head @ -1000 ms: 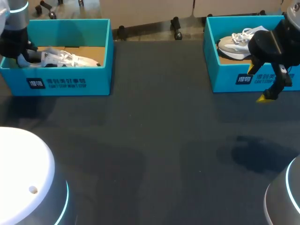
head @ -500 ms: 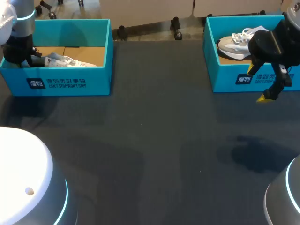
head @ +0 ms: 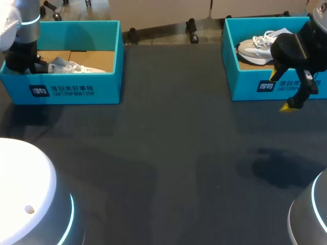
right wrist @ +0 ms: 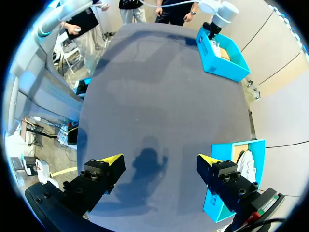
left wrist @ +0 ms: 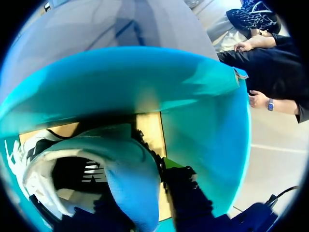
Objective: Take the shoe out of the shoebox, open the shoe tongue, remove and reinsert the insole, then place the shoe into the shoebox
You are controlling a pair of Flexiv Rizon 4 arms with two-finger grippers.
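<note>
There are two shoeboxes (head: 76, 91) (head: 245, 84), two shoes (head: 76, 66) (head: 255, 49), one per box, and two arms (head: 23, 35) (head: 292, 48).

Dark grey table (head: 168, 153), soft shadows.

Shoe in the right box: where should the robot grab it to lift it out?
Probably from straight above, pinching the shoe across its upper by the laces: it seems to sit laces up, and the shoebox walls block its sides.

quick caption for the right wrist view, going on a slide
Open right gripper hovering over the dark table, a blue shoebox holding a shoe beside it.
</note>
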